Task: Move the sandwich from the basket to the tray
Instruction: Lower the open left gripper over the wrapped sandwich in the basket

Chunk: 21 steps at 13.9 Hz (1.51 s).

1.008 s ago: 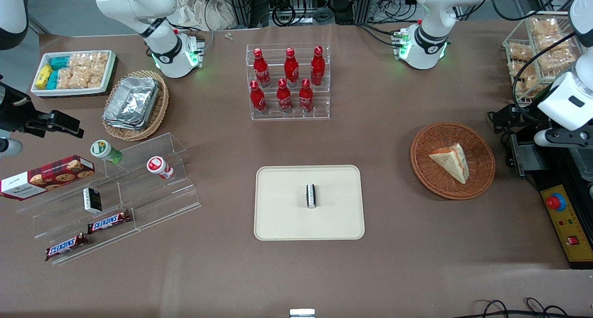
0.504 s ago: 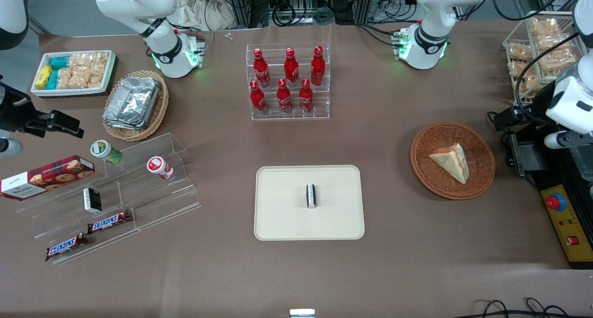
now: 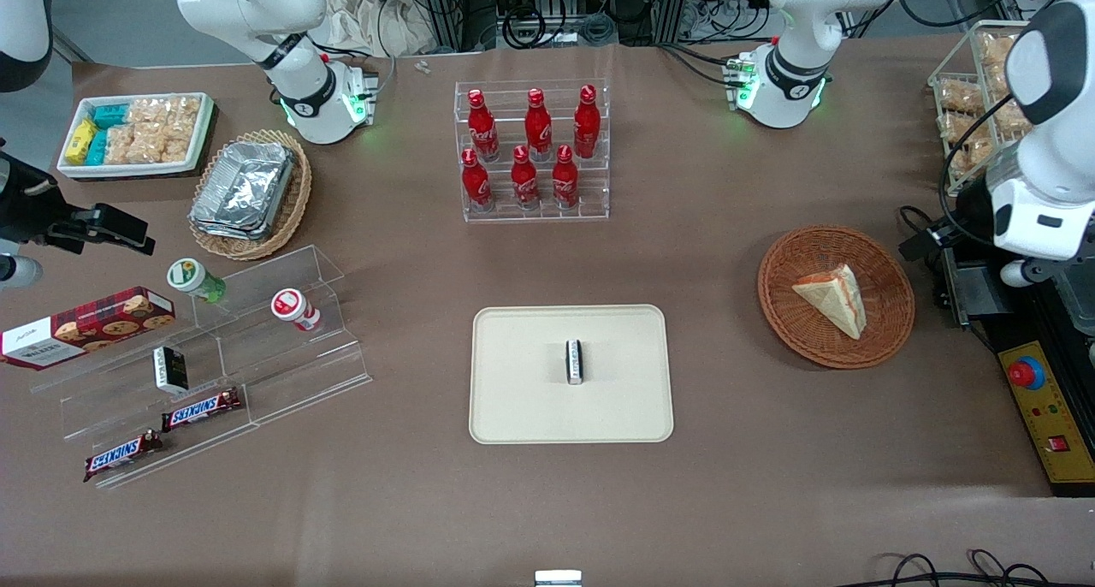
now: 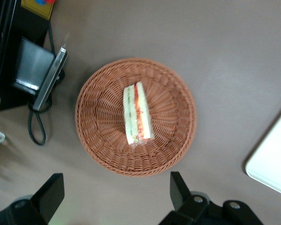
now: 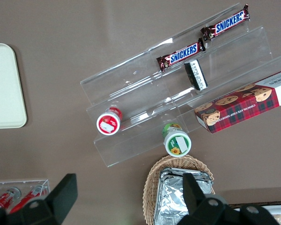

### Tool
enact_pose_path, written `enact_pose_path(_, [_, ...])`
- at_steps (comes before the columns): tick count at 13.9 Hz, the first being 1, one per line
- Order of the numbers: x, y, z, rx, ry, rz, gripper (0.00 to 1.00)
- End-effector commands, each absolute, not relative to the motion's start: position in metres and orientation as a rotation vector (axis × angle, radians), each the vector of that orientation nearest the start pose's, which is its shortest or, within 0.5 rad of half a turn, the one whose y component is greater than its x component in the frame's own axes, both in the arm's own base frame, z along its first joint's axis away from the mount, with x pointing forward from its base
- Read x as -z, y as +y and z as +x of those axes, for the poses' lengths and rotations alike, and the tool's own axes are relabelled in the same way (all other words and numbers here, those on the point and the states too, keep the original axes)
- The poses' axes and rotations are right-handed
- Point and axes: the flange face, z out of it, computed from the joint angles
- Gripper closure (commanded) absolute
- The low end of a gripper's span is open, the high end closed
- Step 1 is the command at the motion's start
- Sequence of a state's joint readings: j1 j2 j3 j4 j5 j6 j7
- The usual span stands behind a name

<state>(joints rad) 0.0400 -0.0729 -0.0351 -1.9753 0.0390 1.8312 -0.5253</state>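
Observation:
The sandwich point(image 3: 831, 300), a white bread wedge with orange-red and green filling, lies in the reddish-brown wicker basket point(image 3: 778, 313) toward the working arm's end of the table. The left wrist view looks down on the sandwich point(image 4: 138, 119) in the middle of the basket point(image 4: 96, 140). My left gripper point(image 3: 1022, 270) hangs high beside the basket, at the table's edge. Its jaws point(image 4: 114, 192) are open and empty. The cream-beige tray point(image 3: 522, 399) lies mid-table, and a corner of it shows in the left wrist view point(image 4: 276, 164).
A small black-and-white pack point(image 3: 575, 362) stands on the tray. A clear rack of red bottles point(image 3: 532, 151) stands farther from the camera than the tray. A control box with a red button point(image 3: 1039, 399) and cables lie beside the basket. Snack shelves and a foil-container basket point(image 3: 248, 193) lie toward the parked arm's end.
The left arm's wrist has swung and turned beside the basket, bringing its upper link into view. The sandwich, basket and tray have not moved.

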Motion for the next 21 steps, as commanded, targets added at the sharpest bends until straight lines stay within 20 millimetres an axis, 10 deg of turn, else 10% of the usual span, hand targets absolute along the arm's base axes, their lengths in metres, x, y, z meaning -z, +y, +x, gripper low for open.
enact_pose_path(1, [-0.459,0.006,0.509,-0.044,-0.875,-2.944,0.00])
enact_pose_path(8, [-0.357,-0.010,0.530,0.003,-1.182,-2.858,0.00])
enact_pose_path(21, [-0.277,0.001,0.493,0.011,-1.227,-2.855,0.00])
